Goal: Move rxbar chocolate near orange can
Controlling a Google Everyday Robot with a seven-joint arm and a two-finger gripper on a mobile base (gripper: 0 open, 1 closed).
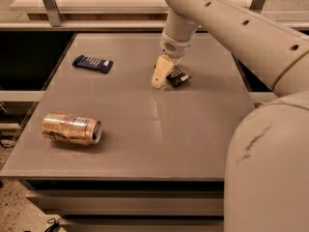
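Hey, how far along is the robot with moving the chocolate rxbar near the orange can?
Done: the two-finger gripper sits low at the small flat black rxbar chocolate wrapper on the grey table. In hand: taking hold of the bar; no grasp is confirmed. Left: the whole move, since the shiny orange-copper can lies on its side at the front left, well apart.

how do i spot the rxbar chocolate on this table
On the grey table, find the arm's cream gripper at the far side, right of centre. The rxbar chocolate lies right beside it: small, flat, black with white lettering, unlike the dark blue bar at far left or the orange can.
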